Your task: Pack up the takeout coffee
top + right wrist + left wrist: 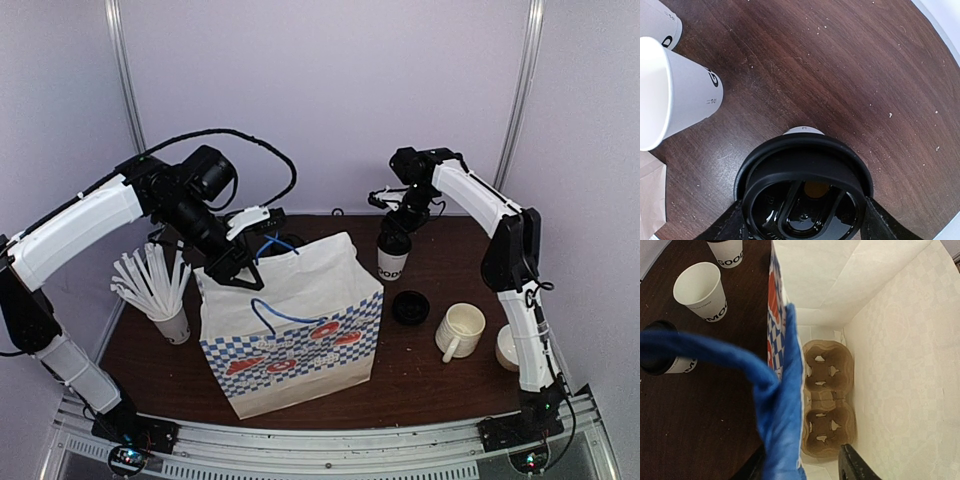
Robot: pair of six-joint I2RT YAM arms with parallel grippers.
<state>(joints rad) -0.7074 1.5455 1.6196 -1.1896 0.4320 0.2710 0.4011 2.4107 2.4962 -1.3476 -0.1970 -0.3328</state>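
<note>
Trouble could start at the black lid [805, 195]. The right fingers [879, 224] sit on both sides of it, on top of the closed cup [393, 255] that stands just beside the bag [310, 285], at its far right corner. They are squeezing it. If they hold just the lid, we think it could pop off when the cup goes up. Then the drink would spill on the surface [430, 385].

An open cup [670, 90] with no lid stands near, behind the bag. A swing toward the bag could knock it over.

The left fingers [855, 465] are about half shut on the bag's top edge and its blue handle [715, 352]. They do not hold the mouth of the bag yet. If that thin paper slips out, the bag could flop shut, and the cup would bump the edge.

Down inside the bag lies a brown cup tray [827, 400]. The cup has to land in one of its holes. If it lands on a rim, it may tip over inside the bag.
</note>
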